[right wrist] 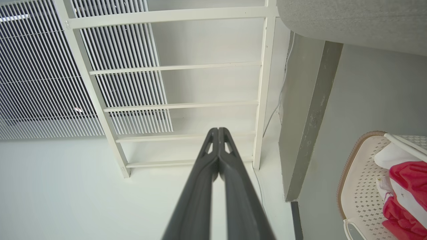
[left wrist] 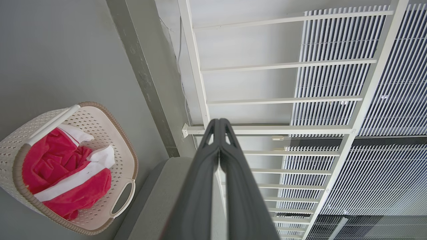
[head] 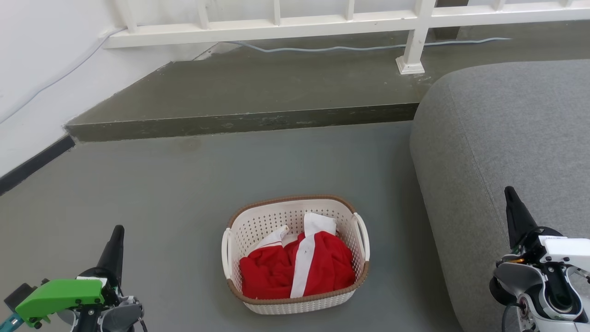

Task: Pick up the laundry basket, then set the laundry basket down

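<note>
Both grippers are empty here. The left gripper has its two long dark fingers pressed flat together, and it's the same for the right gripper, so nothing is pinched. In the head view they sit low at either side, well apart from the laundry basket. The basket stands upright on the grey floor between them, near the front edge of the grey sofa and well short of the raised concrete step.

Honestly this fits two spots in the job: the basket waiting to be lifted, or the basket set down again with the arms backed off. One look can't settle that, so I won't call the next move.

The basket is oval cream plastic with walls full of small holes and a brown woven-look rim. A thin white loop handle stands clear of the wall on each side. A crumpled red and white garment lies inside, soft and light by the look of it. The floor is smooth and matte, and the sofa is nubby fabric with a rounded corner.
</note>
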Available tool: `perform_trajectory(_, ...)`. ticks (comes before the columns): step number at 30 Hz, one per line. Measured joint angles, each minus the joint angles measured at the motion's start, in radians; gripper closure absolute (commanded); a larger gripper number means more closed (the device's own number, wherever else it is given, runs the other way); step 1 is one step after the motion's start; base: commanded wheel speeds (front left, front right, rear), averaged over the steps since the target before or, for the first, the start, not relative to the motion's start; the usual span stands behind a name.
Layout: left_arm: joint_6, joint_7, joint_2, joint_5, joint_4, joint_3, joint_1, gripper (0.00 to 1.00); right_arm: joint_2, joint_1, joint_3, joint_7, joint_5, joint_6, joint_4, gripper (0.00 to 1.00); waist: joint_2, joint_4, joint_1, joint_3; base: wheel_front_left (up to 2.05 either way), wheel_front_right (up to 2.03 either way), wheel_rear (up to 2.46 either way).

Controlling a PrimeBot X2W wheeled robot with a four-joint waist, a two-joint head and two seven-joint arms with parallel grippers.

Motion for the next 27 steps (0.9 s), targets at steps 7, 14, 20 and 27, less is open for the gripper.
perform_trajectory(7,-0.002,0.0,0.0,0.0,0.0,0.0,-0.001,1.0,0.0,0.0,-0.001,0.0,0.0,0.0,0.0,1.0,0.0,0.0,0.0,0.0,0.0,0.0,0.0)
perform_trajectory(14,-0.007,0.0,0.0,0.0,0.001,0.001,-0.001,1.0,0.0,0.0,-0.002,0.0,0.0,0.0,0.0,1.0,0.0,0.0,0.0,0.0,0.0,0.0,0.0)
perform_trajectory(20,-0.007,0.001,-0.001,0.0,0.001,0.001,-0.001,1.0,0.0,0.0,-0.002,0.0,0.0,0.0,0.0,1.0,0.0,0.0,0.0,0.0,0.0,0.0,0.0)
perform_trajectory(27,-0.007,0.001,-0.001,0.0,0.001,0.001,-0.001,1.0,0.0,0.0,-0.002,0.0,0.0,0.0,-0.001,1.0,0.0,0.0,0.0,0.0,0.0,0.0,0.0)
